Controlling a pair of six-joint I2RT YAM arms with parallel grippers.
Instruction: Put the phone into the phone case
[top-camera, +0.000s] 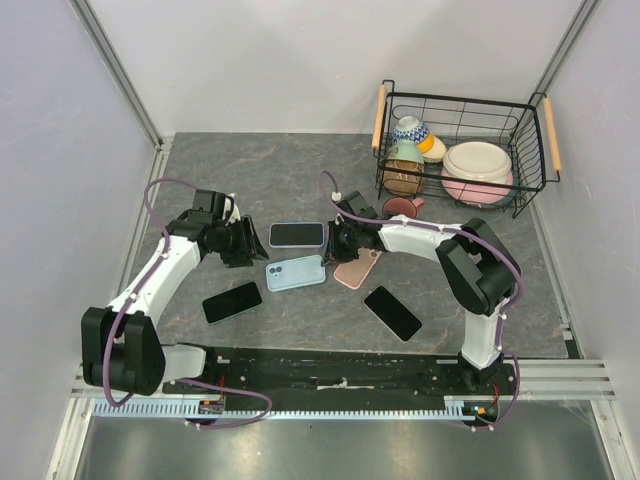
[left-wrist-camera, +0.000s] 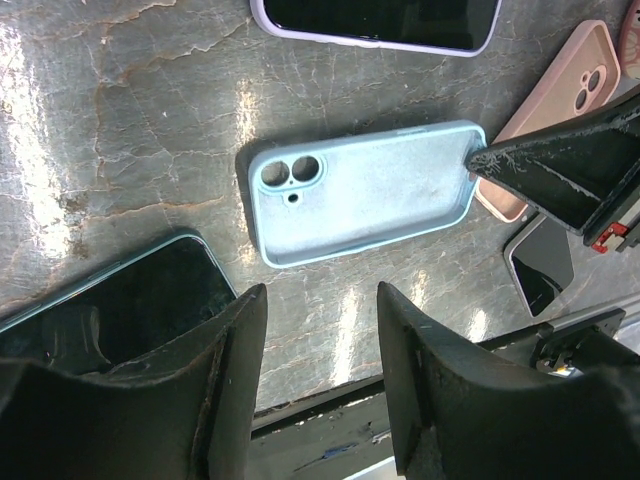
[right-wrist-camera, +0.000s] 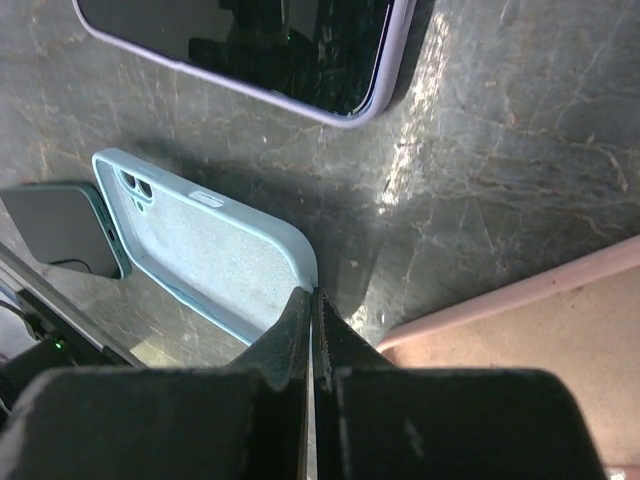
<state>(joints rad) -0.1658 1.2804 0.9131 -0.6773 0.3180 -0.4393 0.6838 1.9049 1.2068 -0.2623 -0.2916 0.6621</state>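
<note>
Two grippers attend the light blue phone case (top-camera: 295, 272): one steadies it, the other is free to fetch.
At the case's end away from its camera cut-outs, the right gripper (right-wrist-camera: 312, 300) has its fingers pressed together, tips touching a corner of the rim. The left gripper (left-wrist-camera: 320, 385) hangs with fingers apart and empty above the table (top-camera: 250, 170), between the case, which lies hollow side up, and a teal-edged black phone (left-wrist-camera: 120, 300) just beside it. Done well, the step probably means taking that phone by its long edges, matching the camera end to the cut-outs, and seating one end before pressing down the other. Room is tight. A lavender-cased phone (top-camera: 297, 234) lies just beyond the case and a pink case (top-camera: 357, 268) just beside its right end, so the barest tabletop is on the far left.
</note>
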